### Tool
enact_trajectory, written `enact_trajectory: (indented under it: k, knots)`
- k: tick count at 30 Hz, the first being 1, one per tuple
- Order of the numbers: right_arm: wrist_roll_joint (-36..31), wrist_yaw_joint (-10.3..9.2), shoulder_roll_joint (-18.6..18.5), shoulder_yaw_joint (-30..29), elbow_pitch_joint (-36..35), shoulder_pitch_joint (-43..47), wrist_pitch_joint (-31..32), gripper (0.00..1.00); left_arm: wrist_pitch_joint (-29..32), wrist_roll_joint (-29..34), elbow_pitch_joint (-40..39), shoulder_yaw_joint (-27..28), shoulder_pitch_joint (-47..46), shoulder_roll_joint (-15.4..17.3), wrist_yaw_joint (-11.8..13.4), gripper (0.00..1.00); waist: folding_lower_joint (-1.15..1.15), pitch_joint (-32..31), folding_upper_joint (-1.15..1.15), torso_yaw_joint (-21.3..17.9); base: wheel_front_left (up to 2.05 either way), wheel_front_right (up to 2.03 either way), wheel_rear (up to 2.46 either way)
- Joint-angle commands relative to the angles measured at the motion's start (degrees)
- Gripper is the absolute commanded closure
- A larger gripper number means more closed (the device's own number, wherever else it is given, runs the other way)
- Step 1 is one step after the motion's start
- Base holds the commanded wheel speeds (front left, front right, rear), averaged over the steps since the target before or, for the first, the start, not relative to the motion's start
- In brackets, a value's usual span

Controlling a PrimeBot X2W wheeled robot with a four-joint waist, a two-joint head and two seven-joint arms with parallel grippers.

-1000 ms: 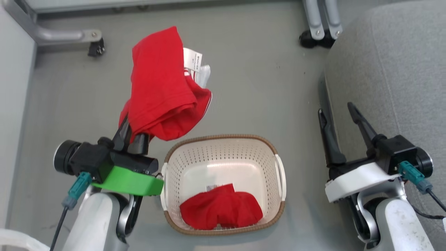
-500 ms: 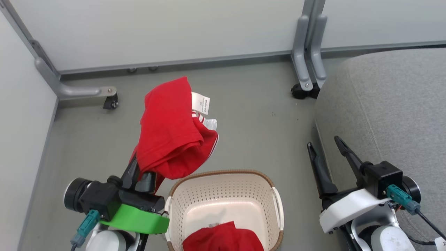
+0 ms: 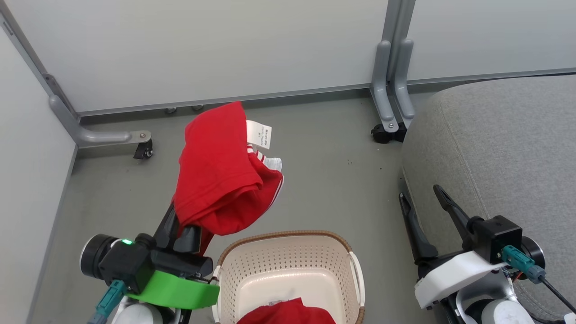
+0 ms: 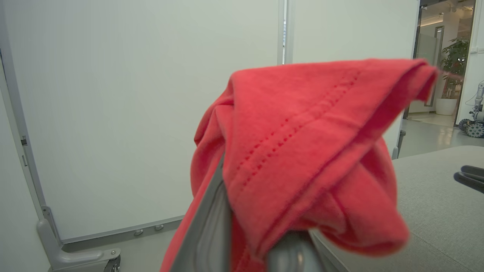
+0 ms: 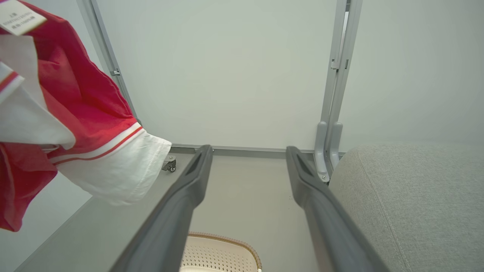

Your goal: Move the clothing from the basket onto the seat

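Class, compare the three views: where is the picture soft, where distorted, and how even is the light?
Left wrist view: the red shirt sits close to the lens, soft and washed pinkish. Right wrist view: the dark fingers blur near the bottom edge; the panel posts splay apart. Head view: evenly lit, basket holes crisp.

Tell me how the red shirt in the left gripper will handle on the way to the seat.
Probably floppy: the shirt droops in folds over the left gripper and its white sleeve hangs loose. Likely light, since a pinch at one spot carries it. It may swing and land bunched on the seat rather than flat.
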Motion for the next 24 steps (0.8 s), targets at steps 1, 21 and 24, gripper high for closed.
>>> enact_trajectory:
  k: [1,21,24]
  knots:
    - [0.12,-0.02,-0.12,0.01,-0.31,0.46,0.15,0.00,-0.20,0.07,-0.38,0.14,0.59,0.14,0.08,1.00,0.01,0.08,0.00,0.06,0.00,0.00,0.00]
    - [3.88,-0.01,-0.22,7.17,-0.84,-3.06,0.67,0.00,-0.20,-0.02,-0.23,-0.84,-0.46,0.71,0.01,1.00,0.01,1.21,0.00,0.74,0.00,0.00,0.00]
    - [6.48,-0.02,-0.95,11.71,-1.52,-6.09,1.14,0.00,-0.18,0.05,0.04,-1.33,-0.88,0.74,-0.08,1.00,0.01,1.47,0.00,1.03,0.00,0.00,0.00]
